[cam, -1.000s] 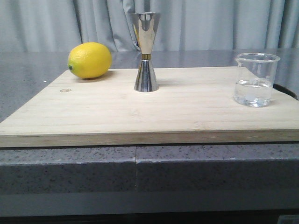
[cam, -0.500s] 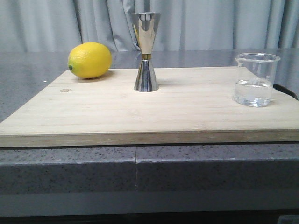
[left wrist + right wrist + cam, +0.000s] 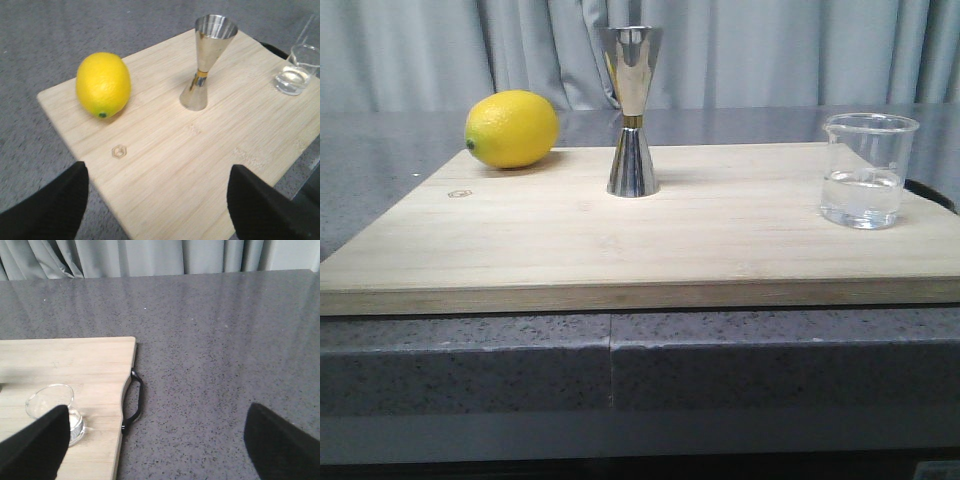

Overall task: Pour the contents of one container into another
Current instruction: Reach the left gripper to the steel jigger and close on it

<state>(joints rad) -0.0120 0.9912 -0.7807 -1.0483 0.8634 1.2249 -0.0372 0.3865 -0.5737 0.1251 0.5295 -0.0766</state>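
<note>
Left gripper point(image 3: 156, 205) and right gripper point(image 3: 155, 440) jaws spread wide, empty, above speckled grey stone tabletop point(image 3: 380, 150), pale bamboo board point(image 3: 650, 240), clear glass beaker point(image 3: 868, 170) at 3 o'clock, polished steel hourglass jigger point(image 3: 633, 110) centre-back, matte yellow lemon point(image 3: 512, 129) at 10 o'clock.

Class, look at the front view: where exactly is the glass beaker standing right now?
The glass beaker stands upright on the right end of the wooden board, near its right edge, well apart from the steel jigger at the board's middle back.
</note>
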